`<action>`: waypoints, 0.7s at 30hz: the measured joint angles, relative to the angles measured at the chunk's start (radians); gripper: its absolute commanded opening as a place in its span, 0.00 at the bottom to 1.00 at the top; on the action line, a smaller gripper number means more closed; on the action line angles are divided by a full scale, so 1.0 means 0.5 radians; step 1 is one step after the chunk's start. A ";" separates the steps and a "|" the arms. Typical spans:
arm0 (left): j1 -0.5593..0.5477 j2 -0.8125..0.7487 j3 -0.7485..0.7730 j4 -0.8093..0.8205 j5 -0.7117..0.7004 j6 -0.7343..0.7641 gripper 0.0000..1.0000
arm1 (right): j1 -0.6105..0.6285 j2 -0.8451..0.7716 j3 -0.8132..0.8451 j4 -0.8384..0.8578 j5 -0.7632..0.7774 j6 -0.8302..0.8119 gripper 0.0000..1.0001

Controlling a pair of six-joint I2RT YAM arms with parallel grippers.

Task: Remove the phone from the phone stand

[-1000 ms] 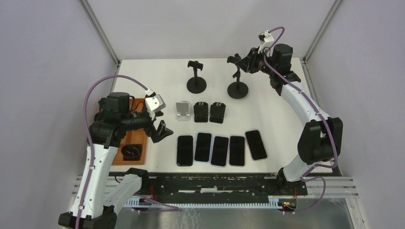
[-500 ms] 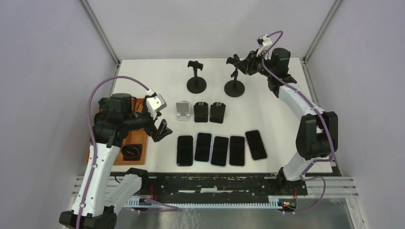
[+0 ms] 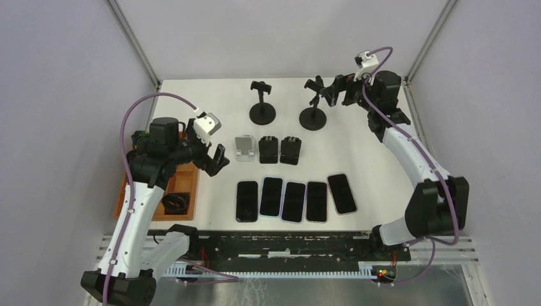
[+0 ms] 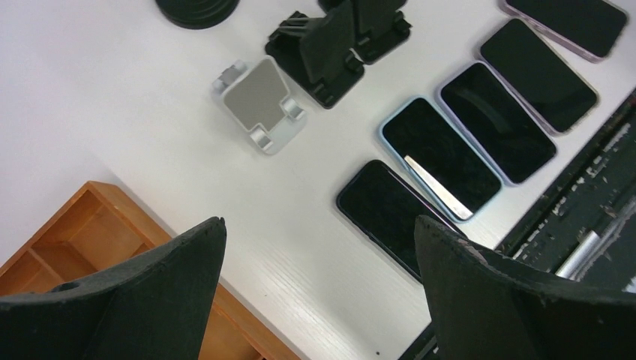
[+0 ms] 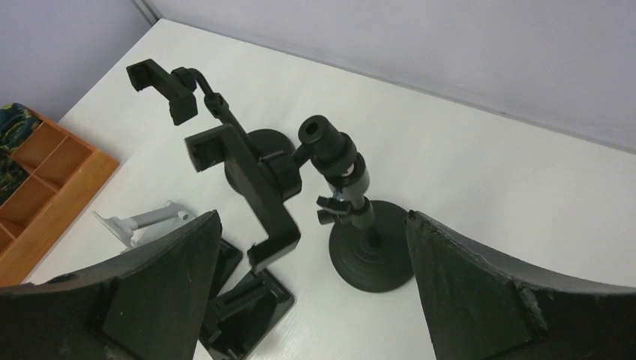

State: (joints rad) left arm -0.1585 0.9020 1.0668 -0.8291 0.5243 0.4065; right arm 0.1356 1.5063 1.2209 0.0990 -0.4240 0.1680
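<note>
Several dark phones (image 3: 293,201) lie flat in a row at the front of the white table (image 3: 370,159); they also show in the left wrist view (image 4: 442,150). No stand in view holds a phone. Two black pole stands rise at the back, one on the left (image 3: 262,113) and one on the right (image 3: 314,118). My right gripper (image 3: 335,89) hangs open just right of the right stand's empty clamp (image 5: 259,180), touching nothing. My left gripper (image 3: 214,159) is open above the table, left of the phones, with nothing between its fingers (image 4: 172,300).
A silver folding stand (image 3: 243,147) and two small black ones (image 3: 268,149) (image 3: 291,150) sit between the pole stands and the phones. An orange wooden tray (image 3: 185,182) holding a black coil (image 3: 175,202) lies at the left edge.
My right gripper has opened, let go of the right pole stand's clamp and drawn back to the right. My left gripper has dropped slightly and moved towards the back.
</note>
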 measured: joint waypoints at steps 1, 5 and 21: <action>0.001 0.018 -0.005 0.037 -0.023 -0.016 1.00 | -0.001 -0.089 -0.056 -0.006 0.058 -0.005 0.98; 0.031 0.060 -0.124 0.259 -0.143 -0.080 1.00 | 0.000 -0.520 -0.350 0.014 0.320 -0.028 0.98; 0.206 0.409 -0.936 1.397 -0.429 -0.235 1.00 | -0.002 -1.328 -2.108 0.446 1.859 -0.009 0.98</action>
State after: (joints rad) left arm -0.0555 1.1065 0.5987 -0.1307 0.3099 0.2890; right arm 0.1345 0.8421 0.1669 0.3222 0.5056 0.1635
